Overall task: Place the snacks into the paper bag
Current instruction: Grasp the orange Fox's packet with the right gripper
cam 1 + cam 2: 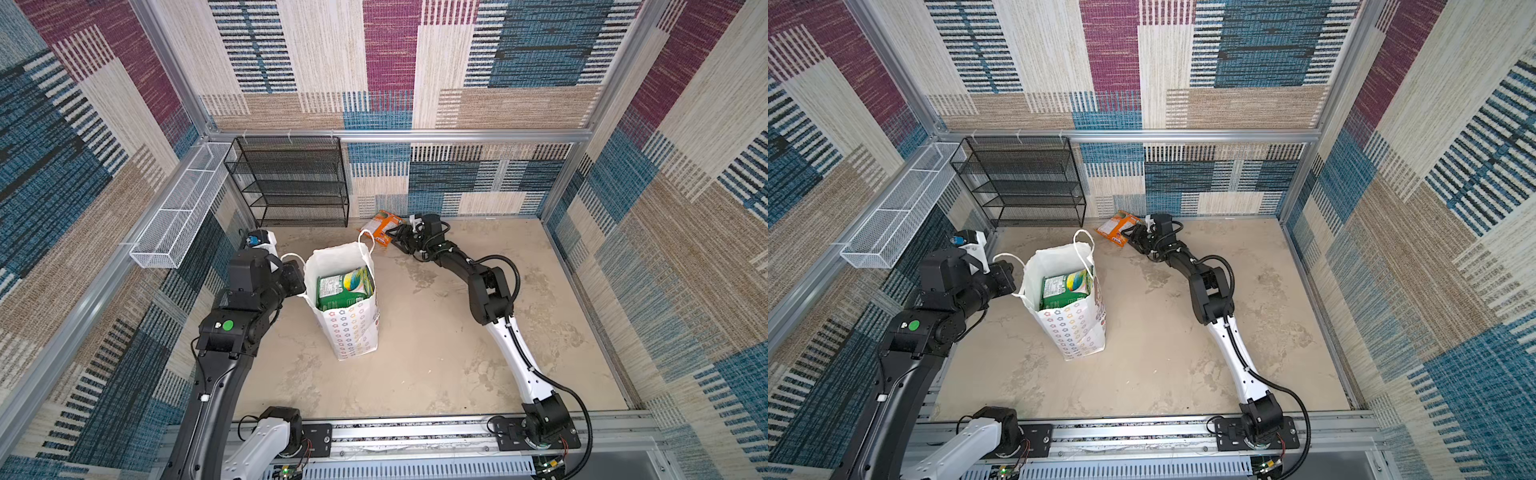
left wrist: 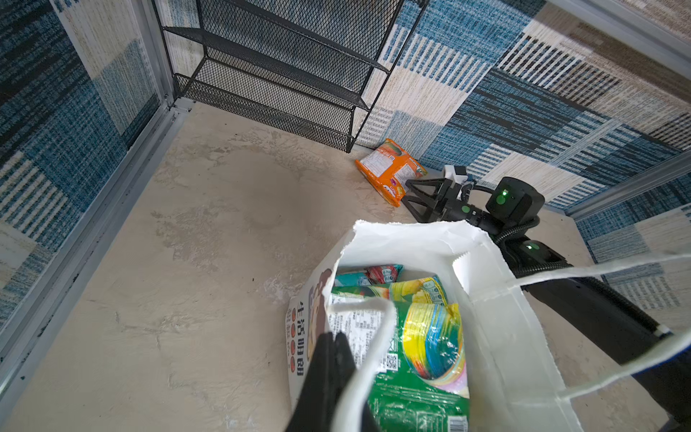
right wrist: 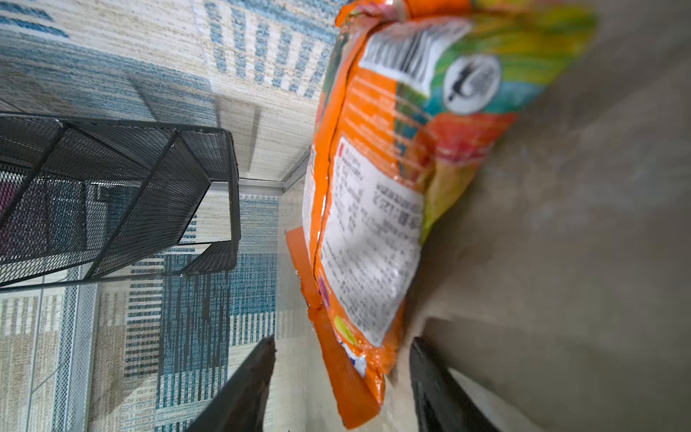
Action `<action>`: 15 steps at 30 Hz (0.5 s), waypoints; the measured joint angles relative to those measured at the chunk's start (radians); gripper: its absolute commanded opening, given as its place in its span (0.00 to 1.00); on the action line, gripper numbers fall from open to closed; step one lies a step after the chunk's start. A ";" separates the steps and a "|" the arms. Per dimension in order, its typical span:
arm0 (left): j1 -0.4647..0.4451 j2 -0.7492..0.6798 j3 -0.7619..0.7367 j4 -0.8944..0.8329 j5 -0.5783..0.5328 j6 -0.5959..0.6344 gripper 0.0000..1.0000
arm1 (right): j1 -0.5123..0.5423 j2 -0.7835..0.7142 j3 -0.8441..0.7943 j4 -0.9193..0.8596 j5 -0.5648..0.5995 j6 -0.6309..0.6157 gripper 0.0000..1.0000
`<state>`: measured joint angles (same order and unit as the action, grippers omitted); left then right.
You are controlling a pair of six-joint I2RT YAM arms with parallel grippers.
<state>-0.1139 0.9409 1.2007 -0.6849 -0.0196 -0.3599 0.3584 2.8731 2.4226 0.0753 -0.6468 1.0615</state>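
Note:
The white paper bag stands upright mid-floor, mouth open. Inside lie several snacks: a green packet, a yellow-green one and a teal one. My left gripper is shut on the bag's left rim, a cord handle draped across it. An orange packet leans against the back wall. My right gripper is open, its jaws standing either side of the packet's near end.
A black wire-mesh rack stands against the back wall, left of the orange packet. A white mesh basket hangs on the left wall. Patterned walls enclose the floor, and a metal rail runs along the front.

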 measured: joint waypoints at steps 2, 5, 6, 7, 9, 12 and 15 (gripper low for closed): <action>0.000 0.000 0.000 0.000 0.000 0.000 0.00 | 0.005 0.019 0.021 0.016 0.000 0.012 0.50; 0.000 0.002 0.000 0.000 0.000 0.000 0.00 | 0.009 0.043 0.037 0.050 -0.009 0.039 0.37; 0.000 0.002 0.000 0.000 0.000 0.000 0.00 | 0.008 0.048 0.039 0.062 -0.016 0.055 0.33; 0.000 0.002 0.000 0.000 0.000 0.000 0.00 | 0.007 0.052 0.040 0.074 -0.019 0.067 0.30; 0.000 0.002 0.000 0.000 0.000 0.000 0.00 | 0.006 0.057 0.040 0.093 -0.024 0.082 0.25; 0.000 0.003 0.000 0.000 0.000 0.000 0.00 | 0.006 0.057 0.036 0.114 -0.023 0.088 0.12; 0.000 0.002 0.000 0.000 0.000 0.000 0.00 | 0.006 0.043 0.012 0.134 -0.014 0.087 0.05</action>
<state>-0.1135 0.9428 1.2007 -0.6849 -0.0200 -0.3595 0.3649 2.9166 2.4348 0.2092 -0.6609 1.1488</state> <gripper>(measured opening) 0.060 0.074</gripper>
